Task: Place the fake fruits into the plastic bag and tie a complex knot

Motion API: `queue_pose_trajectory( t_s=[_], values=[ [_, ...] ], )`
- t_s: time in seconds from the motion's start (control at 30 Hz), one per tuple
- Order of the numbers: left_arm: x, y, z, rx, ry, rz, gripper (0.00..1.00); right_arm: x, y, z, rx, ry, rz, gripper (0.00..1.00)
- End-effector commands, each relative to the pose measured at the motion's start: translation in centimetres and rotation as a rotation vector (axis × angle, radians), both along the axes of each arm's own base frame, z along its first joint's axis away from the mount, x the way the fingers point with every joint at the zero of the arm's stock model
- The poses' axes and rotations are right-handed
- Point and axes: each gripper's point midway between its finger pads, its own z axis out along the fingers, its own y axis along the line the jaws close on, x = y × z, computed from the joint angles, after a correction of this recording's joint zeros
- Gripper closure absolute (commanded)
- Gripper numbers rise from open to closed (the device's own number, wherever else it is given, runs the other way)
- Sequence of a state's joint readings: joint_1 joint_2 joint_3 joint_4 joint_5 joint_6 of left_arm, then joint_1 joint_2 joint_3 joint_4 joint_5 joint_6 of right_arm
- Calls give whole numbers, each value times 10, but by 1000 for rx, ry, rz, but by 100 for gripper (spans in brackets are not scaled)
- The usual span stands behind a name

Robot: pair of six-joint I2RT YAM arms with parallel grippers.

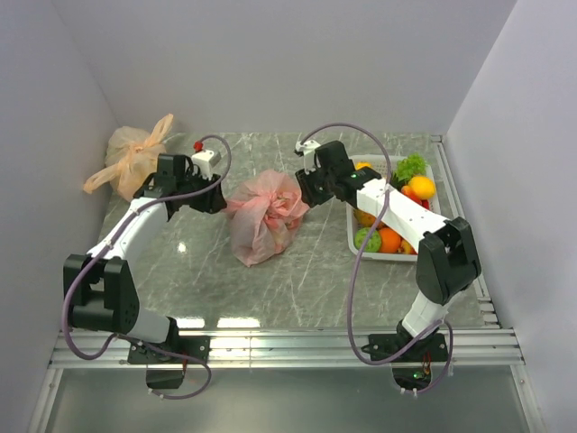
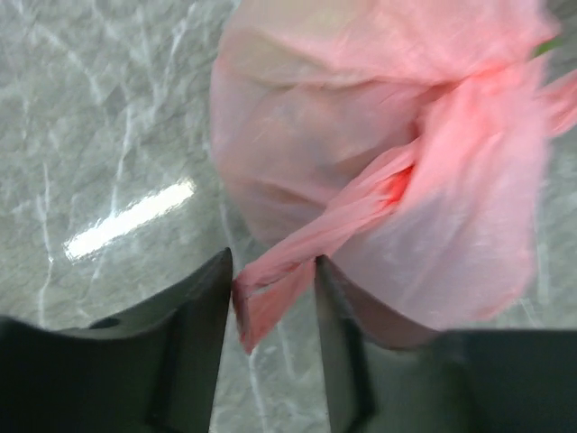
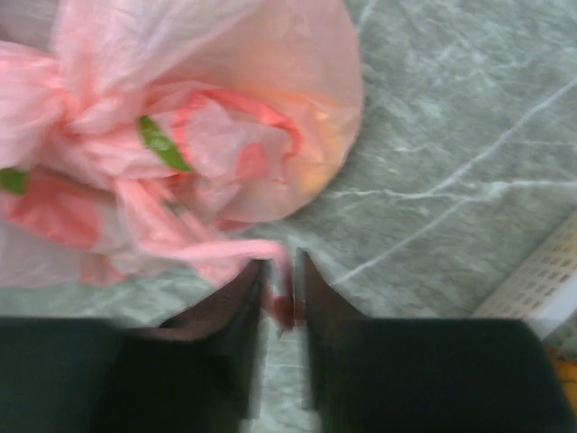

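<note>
The pink plastic bag (image 1: pixel 264 216) lies bunched and gathered at its top in the middle of the table, with fake fruits inside; something green (image 3: pixel 162 144) shows through it. My left gripper (image 1: pixel 216 195) is at the bag's left side. In the left wrist view its fingers (image 2: pixel 270 271) stand apart, with a twisted pink handle strip (image 2: pixel 297 253) lying loosely between them. My right gripper (image 1: pixel 302 189) is at the bag's right side. In the right wrist view it (image 3: pixel 280 271) is nearly closed, pinching a thin pink handle strip (image 3: pixel 216 251).
A white basket (image 1: pixel 397 257) at the right holds more fake fruits: an orange one (image 1: pixel 389 240), a yellow one (image 1: pixel 421 187) and a leafy green one (image 1: pixel 411 166). A pale orange knotted bag (image 1: pixel 133 158) sits at the back left. Walls close in on three sides.
</note>
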State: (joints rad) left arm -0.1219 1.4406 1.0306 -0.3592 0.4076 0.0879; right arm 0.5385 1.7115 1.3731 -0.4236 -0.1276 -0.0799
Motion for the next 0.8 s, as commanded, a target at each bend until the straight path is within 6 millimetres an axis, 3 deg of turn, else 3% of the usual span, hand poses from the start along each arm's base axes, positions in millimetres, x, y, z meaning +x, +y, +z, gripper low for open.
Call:
queue_pose_trajectory(
  t_s=[0.0,0.07,0.13,0.27,0.4,0.53,0.63,0.77],
  values=[
    [-3,-20,59,-94,-82,-88,51,-8,14,61,127,-68,66,57],
    [-7,-23,74,-117,-94,-97,38,-14,16,76,163,-80,84,43],
    [-10,-26,91,-149,-110,-112,21,-22,21,86,196,-80,119,37],
    [-15,-26,123,-182,-158,-111,1,-35,24,117,263,-119,167,25],
    [-19,-29,148,-210,-189,-117,1,-51,26,134,306,-133,220,22],
    [-20,-24,151,-236,-111,-24,1,-64,18,142,327,-133,236,22],
    [-24,-18,147,-198,-88,-7,1,-70,8,129,315,-95,231,21],
    [-34,-17,152,-194,-115,1,1,-77,-23,111,331,-37,175,18]
  ],
)
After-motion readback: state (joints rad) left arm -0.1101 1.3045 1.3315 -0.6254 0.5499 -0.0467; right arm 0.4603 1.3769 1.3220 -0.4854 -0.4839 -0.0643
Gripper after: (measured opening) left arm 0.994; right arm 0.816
